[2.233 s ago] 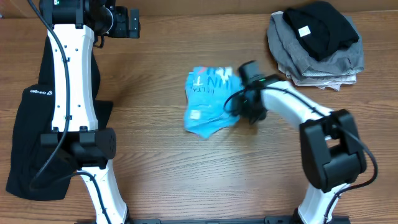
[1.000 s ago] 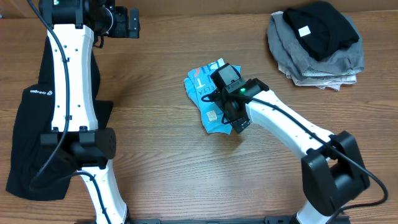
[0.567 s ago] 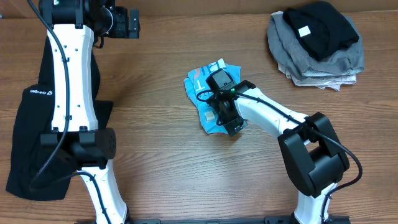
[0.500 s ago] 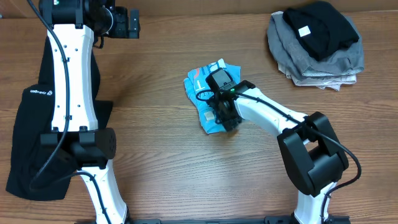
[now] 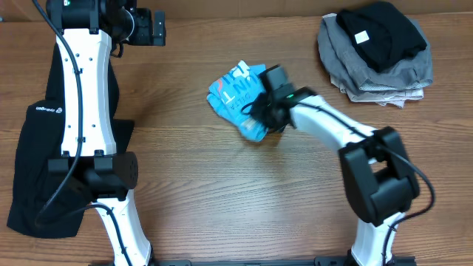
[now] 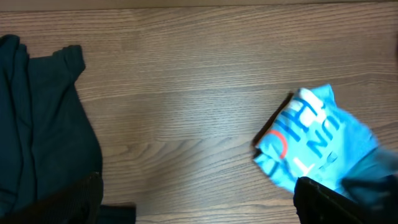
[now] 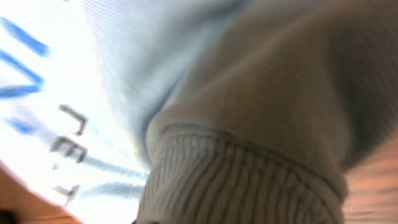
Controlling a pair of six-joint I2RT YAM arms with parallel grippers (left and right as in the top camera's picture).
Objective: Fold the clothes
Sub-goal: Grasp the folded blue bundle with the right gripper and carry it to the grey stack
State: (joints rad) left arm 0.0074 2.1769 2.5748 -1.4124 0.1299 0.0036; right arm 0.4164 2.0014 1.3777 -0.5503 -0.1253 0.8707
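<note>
The right gripper (image 5: 260,112) pinched the shirt (image 5: 235,90). The cloth was bunched at its fingertips and spread away from them. In the wrist view a ribbed edge (image 7: 236,180) of the shirt filled the frame, blurred, and hid the fingers themselves. The left gripper (image 5: 153,28) hung well apart from the shirt, its fingers (image 6: 65,200) spread wide. The black garment (image 6: 37,124) lay just beside them, partly cut off. Farthest off sat a pile (image 5: 377,55) of clothes.

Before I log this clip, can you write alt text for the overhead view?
The right gripper grips a bunched light blue T-shirt in the middle of a wooden table. The left gripper hangs open at the far left, its arm over a black garment. A stack of grey and black clothes sits at the far right.
</note>
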